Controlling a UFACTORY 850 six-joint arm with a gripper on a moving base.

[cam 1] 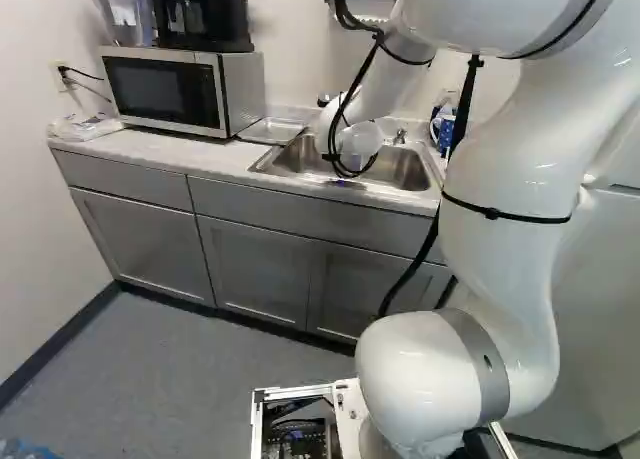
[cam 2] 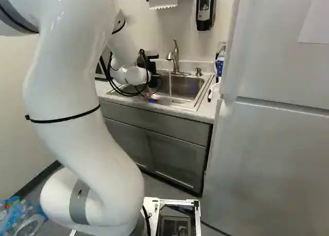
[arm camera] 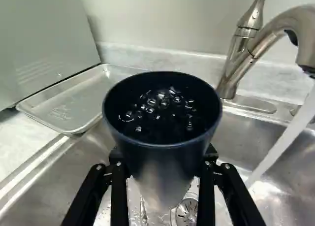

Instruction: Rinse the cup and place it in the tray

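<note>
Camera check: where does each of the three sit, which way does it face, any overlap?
Left base: on the base, behind-left of the arm; faces ahead, slightly down, at microwave and sink. Arm right of middle, lowest joint at foot.
Right base: behind-right; same heading, onto sink, faucet, fridge. Arm left of middle, joint at foot.
Wrist: looks along the gripper at cup, tray; both fingers show.
Shared: sink in all; faucet in right base and wrist.
</note>
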